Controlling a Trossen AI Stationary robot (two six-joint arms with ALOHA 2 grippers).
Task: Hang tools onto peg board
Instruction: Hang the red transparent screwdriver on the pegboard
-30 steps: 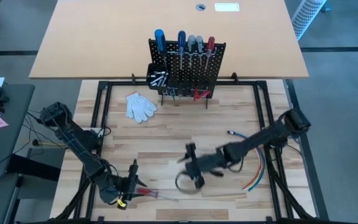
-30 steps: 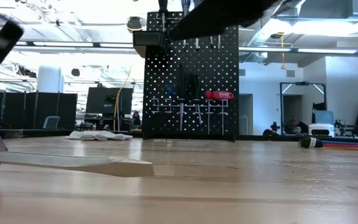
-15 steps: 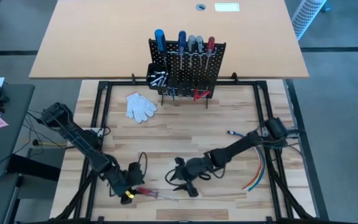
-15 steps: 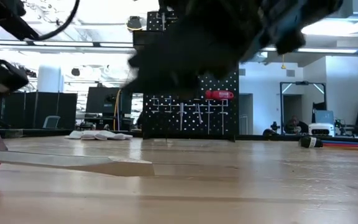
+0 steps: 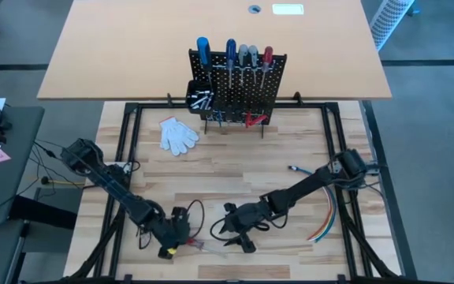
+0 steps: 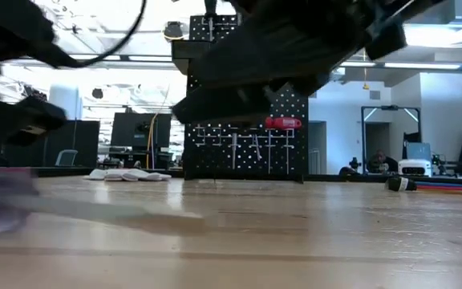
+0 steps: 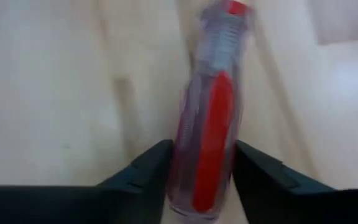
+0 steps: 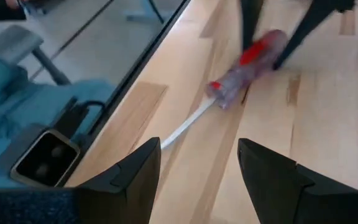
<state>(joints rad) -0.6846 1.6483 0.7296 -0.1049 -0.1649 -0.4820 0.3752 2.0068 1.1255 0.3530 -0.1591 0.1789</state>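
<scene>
A screwdriver with a clear red handle (image 7: 205, 143) lies flat near the table's near edge, its silver shaft (image 8: 182, 130) pointing toward the table's right. My left gripper (image 5: 184, 239) is shut on the handle. My right gripper (image 5: 231, 233) hovers open just right of it, its fingers both on the far side of the shaft's tip and apart from it. The black peg board (image 5: 236, 83) stands upright at the far edge with several screwdrivers and red-handled pliers hanging on it. My left gripper pinches the handle's two sides (image 7: 182, 168) between its two fingers, at the butt end. The fingers (image 8: 248, 25) slant down from the table's left, one on each side, roughly in line with the handle. Handle and shaft lie on the table.
A white glove (image 5: 178, 134) lies left of the peg board's foot. A bundle of coloured cables (image 5: 325, 217) lies at the right, near my right arm. Bare wood stretches between the peg board and the grippers.
My left gripper has sunk and tipped down onto the screwdriver's handle. My right gripper has come down toward the near edge, turned over the shaft, and is still moving.
</scene>
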